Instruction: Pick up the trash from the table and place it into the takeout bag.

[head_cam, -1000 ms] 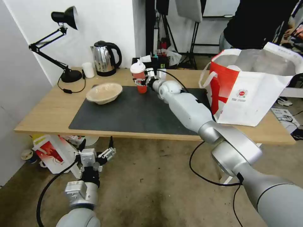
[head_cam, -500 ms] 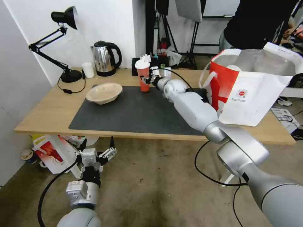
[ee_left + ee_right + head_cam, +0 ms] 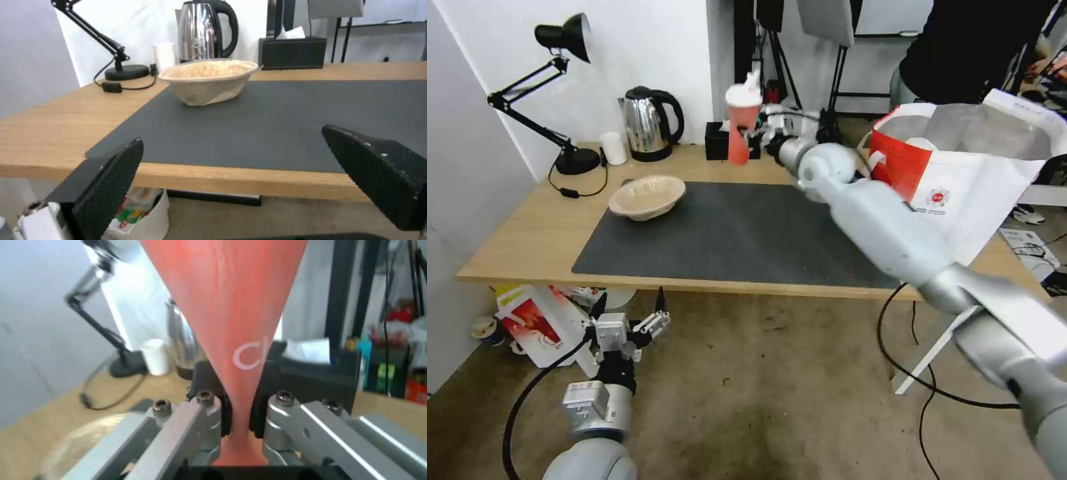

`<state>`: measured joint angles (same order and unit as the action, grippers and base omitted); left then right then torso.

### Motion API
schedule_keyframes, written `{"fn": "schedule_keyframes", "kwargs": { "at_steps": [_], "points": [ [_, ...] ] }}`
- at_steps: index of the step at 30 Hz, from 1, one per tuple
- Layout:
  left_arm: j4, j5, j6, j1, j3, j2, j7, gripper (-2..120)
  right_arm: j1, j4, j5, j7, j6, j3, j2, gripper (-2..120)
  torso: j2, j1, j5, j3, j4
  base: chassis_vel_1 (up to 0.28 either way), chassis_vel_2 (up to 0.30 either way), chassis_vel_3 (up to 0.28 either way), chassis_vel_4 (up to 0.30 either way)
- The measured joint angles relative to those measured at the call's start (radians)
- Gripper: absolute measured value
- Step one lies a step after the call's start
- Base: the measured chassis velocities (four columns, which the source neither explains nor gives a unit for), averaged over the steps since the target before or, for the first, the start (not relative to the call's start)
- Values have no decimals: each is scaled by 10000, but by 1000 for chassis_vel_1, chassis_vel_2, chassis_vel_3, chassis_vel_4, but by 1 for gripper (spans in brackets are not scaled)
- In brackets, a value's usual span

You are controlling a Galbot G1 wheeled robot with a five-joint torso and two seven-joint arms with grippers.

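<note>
My right gripper [image 3: 755, 131] is shut on the translucent red cup [image 3: 740, 127] with a white lid and holds it in the air above the table's [image 3: 527, 233] far edge. Close up, that cup [image 3: 231, 320] is pinched between the right gripper's [image 3: 240, 413] black pads. The shallow beige pulp bowl [image 3: 648, 196] [image 3: 209, 80] rests on the dark grey mat's [image 3: 720, 240] far left corner. The red-and-white takeout bag [image 3: 960, 173] stands open at the table's right end. Below the table's front left edge, my left gripper [image 3: 630, 319] [image 3: 249, 176] hangs open and holds nothing.
A black desk lamp [image 3: 560, 100], a small white cup [image 3: 613, 147], a steel kettle [image 3: 650, 123] and a black tissue box [image 3: 720, 140] line the table's back edge. A smaller white bag [image 3: 537, 323] with red print sits on the floor under the table.
The right arm has lifted the red cup off the mat and carried it up and slightly to the right. The left arm has stayed put.
</note>
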<state>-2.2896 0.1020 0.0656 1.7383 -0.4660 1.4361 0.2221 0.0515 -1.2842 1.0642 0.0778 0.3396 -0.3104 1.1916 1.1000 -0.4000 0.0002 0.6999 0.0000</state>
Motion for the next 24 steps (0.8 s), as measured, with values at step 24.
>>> {"fn": "schedule_keyframes", "kwargs": {
  "at_steps": [24],
  "points": [
    [-175, -10, 33, -16, -6, -169, 35, 100, 307, -5845, 3713, 3190, 2219, 3110, -6546, 6, 1, 1, 0, 0, -5, 0, 0, 0, 0]
  ]
}}
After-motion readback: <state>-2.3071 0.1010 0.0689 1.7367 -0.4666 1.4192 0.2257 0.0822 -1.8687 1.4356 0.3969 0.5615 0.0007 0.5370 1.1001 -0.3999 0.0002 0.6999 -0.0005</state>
